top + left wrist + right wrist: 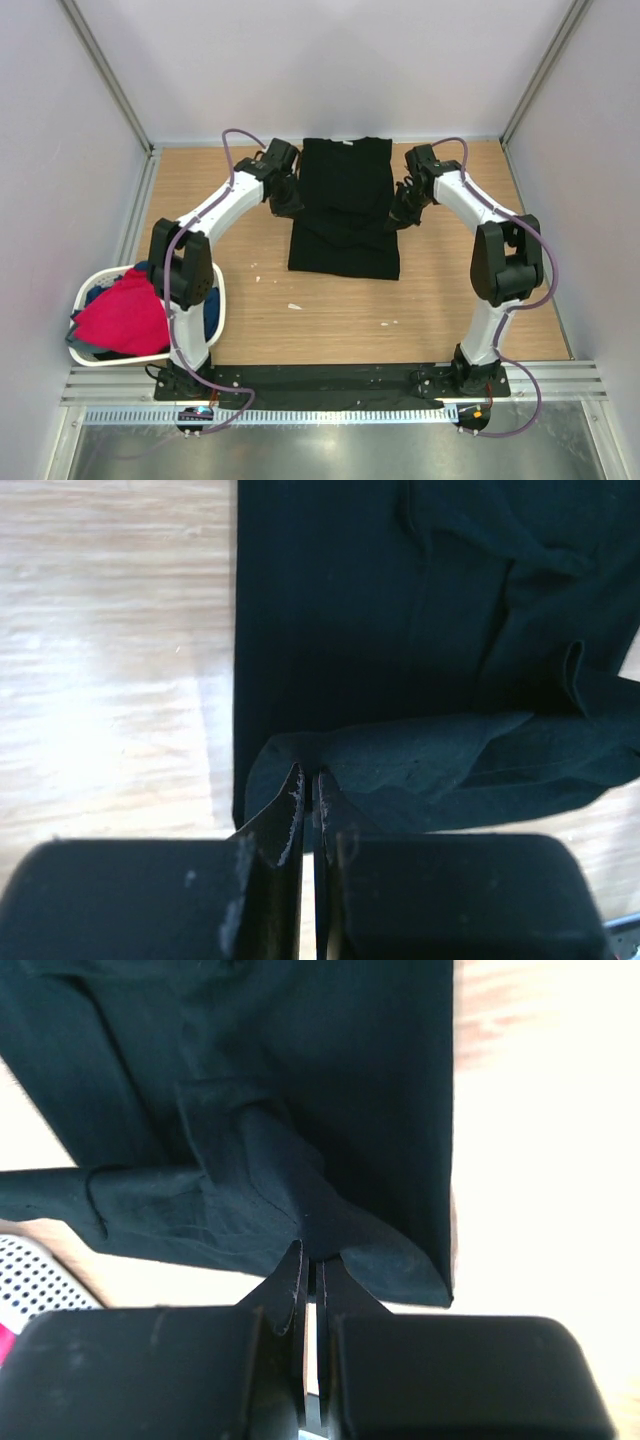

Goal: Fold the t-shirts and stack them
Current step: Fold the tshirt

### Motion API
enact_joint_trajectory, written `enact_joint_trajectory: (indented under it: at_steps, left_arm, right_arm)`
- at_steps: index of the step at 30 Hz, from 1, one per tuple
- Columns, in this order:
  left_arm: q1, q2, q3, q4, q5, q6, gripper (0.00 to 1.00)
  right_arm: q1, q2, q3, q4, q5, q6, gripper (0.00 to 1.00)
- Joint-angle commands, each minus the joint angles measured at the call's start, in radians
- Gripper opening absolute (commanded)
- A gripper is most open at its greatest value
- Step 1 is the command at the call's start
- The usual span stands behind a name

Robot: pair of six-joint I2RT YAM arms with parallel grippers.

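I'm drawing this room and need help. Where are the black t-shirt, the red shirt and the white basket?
black t-shirt (345, 215), top view, middle of its flat body.
red shirt (125, 315), top view, middle of the cloth heaped in the basket.
white basket (88, 285), top view, its far left rim.

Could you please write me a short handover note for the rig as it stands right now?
Left gripper: shut on the black shirt, at its left edge.
Right gripper: shut on the black shirt's right edge.
Black shirt: middle of the table, partly folded.
Red shirt and blue cloth: in the basket.
Done: first folds on the black shirt, it seems.
Left: finish this fold, fold the others, stack all.
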Motion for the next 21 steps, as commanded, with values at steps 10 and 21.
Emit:
enact_joint_trajectory:
  at_steps: [10,21]
  left_arm:
    - [0.041,0.102,0.095,0.018,0.02,0.004,0.0]
    - [0.057,0.142,0.13,0.024,0.026,0.018,0.0]
  right_arm:
    - [-0.043,0.157,0.192,0.021,-0.044,-0.069,0.01]
    - [-0.05,0.203,0.241,0.022,-0.046,-0.078,0.01]
